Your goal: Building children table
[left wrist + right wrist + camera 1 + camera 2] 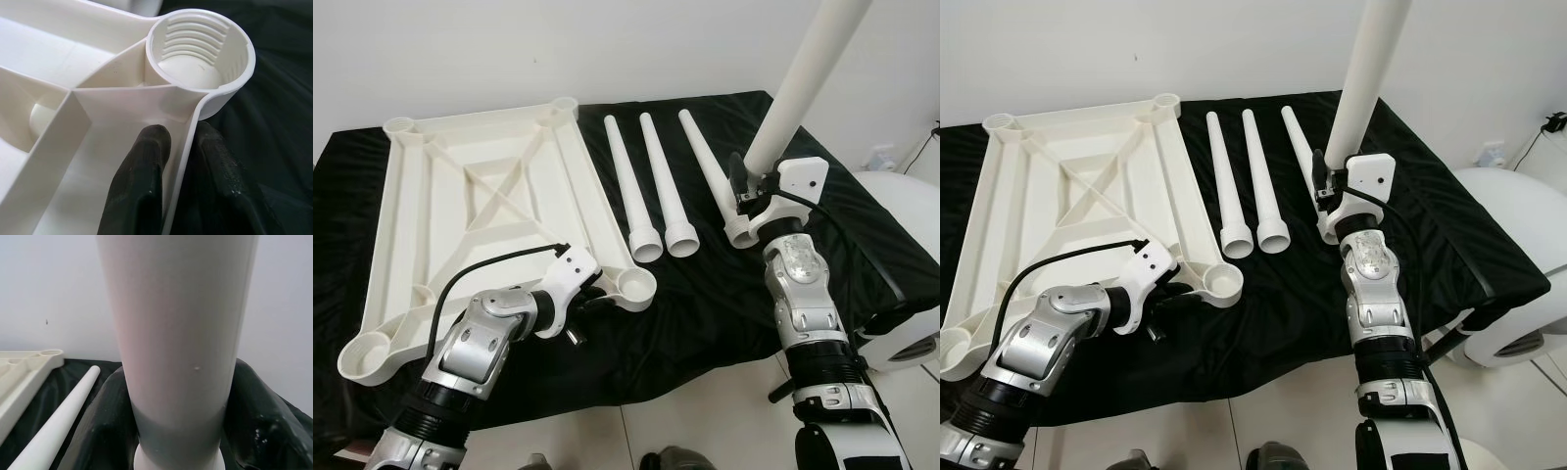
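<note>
Tabletop (480, 196), white plastic, upside down on black cloth (705, 294), ribbed underside up, with 4 round threaded sockets at the corners. Nearest socket (200, 54) hollow, nothing screwed in, thread ridges visible on its inner wall. Left gripper (595, 294) clamped on the tabletop's rim wall just beside that socket: one finger (142, 181) inside the rim, the other outside, thin wall pinched between.

Beside the tabletop on the cloth, 3 white tapered legs lying roughly parallel, wide threaded ends toward the robot: first leg (628, 186), second leg (664, 186), third leg (710, 171). Third leg lying just beside the right gripper.

Fourth leg (803, 83) held up off the cloth by the right gripper (744, 186), tilted slightly, narrow end rising out of frame against the white wall (607, 49). Fingers closed around its lower, wider part, as seen from the right wrist, with the collar at its base just visible.

White round object (901, 294) off to the robot's right, past the cloth's edge.
</note>
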